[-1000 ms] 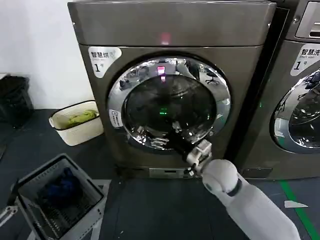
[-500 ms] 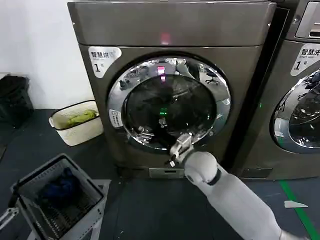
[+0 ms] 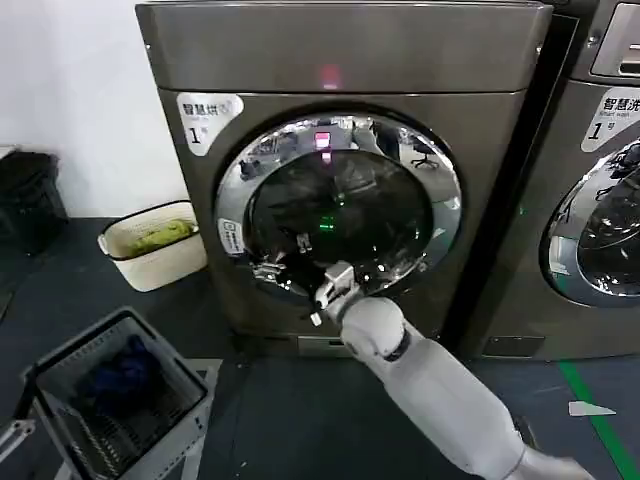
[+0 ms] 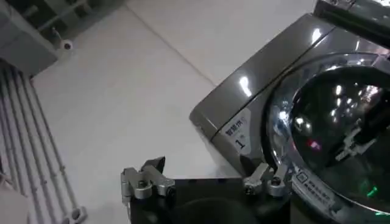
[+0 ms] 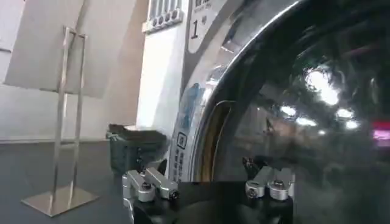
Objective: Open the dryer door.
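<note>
Right gripper (image 3: 318, 290) up against lower-left chrome ring of the dryer door (image 3: 338, 208), fingers (image 5: 149, 184) spread wide, holding nothing, one to each side of the ring's outer edge near the white label in the right wrist view. Door looks shut, flush with machine front, directly ahead of fingers. Left gripper (image 4: 207, 182) parked well away from the door, fingers wide, empty. Risks, as judgement: fingers closing on smooth chrome could slip off if no lip or handle recess caught; pulling before a firm catch would leave the latch engaged; pulling off the hinge arc might drag fingers across glass or jam the arm. Second machine's door (image 3: 600, 235) far off, not relevant.
</note>
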Motion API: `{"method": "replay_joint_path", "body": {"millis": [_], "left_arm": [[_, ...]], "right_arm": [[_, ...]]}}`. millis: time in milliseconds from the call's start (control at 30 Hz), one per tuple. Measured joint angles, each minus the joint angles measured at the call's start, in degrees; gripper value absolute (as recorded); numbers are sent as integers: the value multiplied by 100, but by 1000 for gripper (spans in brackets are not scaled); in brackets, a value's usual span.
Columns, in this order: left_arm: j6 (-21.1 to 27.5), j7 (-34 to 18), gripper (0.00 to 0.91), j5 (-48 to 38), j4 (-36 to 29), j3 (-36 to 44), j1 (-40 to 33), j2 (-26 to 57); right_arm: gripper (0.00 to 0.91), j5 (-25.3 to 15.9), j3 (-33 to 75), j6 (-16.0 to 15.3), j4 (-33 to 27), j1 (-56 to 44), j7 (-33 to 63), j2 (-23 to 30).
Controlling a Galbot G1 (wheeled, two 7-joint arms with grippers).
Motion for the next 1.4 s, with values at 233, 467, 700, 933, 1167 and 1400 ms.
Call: {"method": "replay_joint_path", "body": {"millis": [233,467,700,933,1167,1400], "left_arm": [[0,3,907,0,0,0,33,-20],[0,10,907,2,-1,-1,34,-45],[0,10,907,17,-1,3,78,-55],[0,11,907,27,0,2,111,-63],[0,10,907,61,33,9,122,-92],[0,11,907,66,43,9,139,-96]], "right_arm": [[907,-83,-61,24,-223,101,-23,189],[907,-166,-106,68,-503,233,-69,398],[907,-191,-138,125,-847,363,-230,563],[907,-192,-167,200,-1177,493,-446,690],[907,-183,-194,301,-1459,600,-696,760],[907,-168,-208,387,-1675,723,-927,778]]}}
